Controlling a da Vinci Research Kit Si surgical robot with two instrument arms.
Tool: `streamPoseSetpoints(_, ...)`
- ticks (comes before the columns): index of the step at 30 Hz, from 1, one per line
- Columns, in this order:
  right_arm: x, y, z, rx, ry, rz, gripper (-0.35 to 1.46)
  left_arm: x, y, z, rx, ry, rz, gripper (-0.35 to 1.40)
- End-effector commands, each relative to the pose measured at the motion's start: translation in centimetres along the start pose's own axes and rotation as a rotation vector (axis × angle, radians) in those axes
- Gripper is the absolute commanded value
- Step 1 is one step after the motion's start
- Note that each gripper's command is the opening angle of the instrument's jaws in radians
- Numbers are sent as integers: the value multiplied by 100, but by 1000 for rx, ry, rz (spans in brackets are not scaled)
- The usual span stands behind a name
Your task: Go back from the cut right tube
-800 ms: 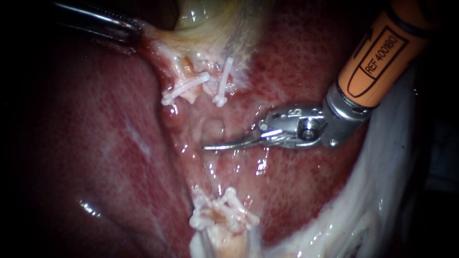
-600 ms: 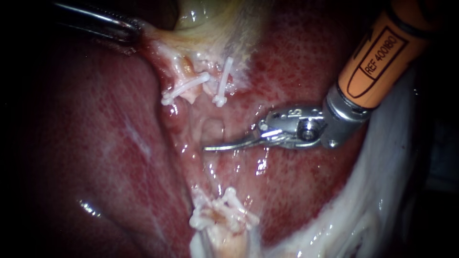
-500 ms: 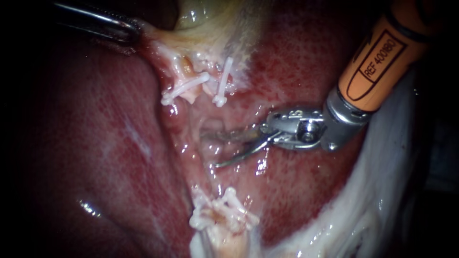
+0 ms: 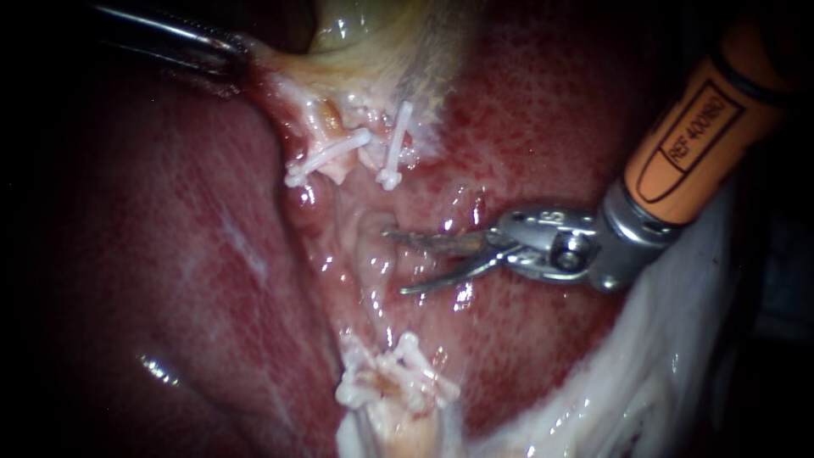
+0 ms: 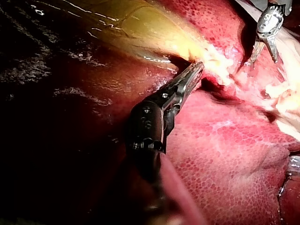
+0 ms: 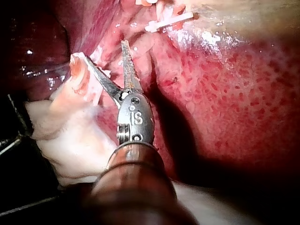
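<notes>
My right instrument comes in from the upper right on an orange shaft, its two thin blades open over the gap in the cut tube. Nothing lies between the blades. White clips sit above the gap and a cluster of clips below it. In the right wrist view the open blades point toward the upper clips, with the clipped stump beside one blade. My left instrument is shut on the gallbladder at its pale edge, as the left wrist view also shows.
Red mottled liver fills most of the view. An uncut strand of tissue runs down beside the gap to the lower clips. Pale white tissue lies along the lower right under the orange shaft.
The right instrument's blades have opened from shut, and the instrument has drawn back to the right, away from the cut tube. The left instrument has held still.
</notes>
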Motion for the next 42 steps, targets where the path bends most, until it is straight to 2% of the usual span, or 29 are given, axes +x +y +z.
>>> streamPoseSetpoints(1,-1,-2,-5,-16,-31,-28,145,0,0,0,-1,0,0,-35)
streamPoseSetpoints(3,-3,-4,-18,-64,-113,-103,145,0,-1,0,-1,0,0,-35)
streamPoseSetpoints(7,-9,-8,-40,-134,-265,-196,145,0,-1,0,-1,0,0,-35)
streamPoseSetpoints(10,-10,-8,-53,-179,-336,-243,145,0,-1,1,0,0,0,-35)
streamPoseSetpoints(11,-9,-8,-56,-182,-344,-257,145,0,-1,1,0,0,0,-35)
streamPoseSetpoints(20,1,-9,-78,-189,-361,-272,145,-8,0,12,13,1,4,-35)
streamPoseSetpoints(28,3,-10,-81,-188,-361,-271,145,-29,0,51,-6,-4,10,-35)
streamPoseSetpoints(31,3,-11,-81,-188,-361,-271,145,-39,0,71,-14,-21,6,-35)
streamPoseSetpoints(34,3,-11,-81,-187,-362,-276,145,-50,1,82,-22,-34,2,-35)
streamPoseSetpoints(42,3,-12,-81,-187,-362,-276,145,-46,-1,80,-26,-35,1,-35)
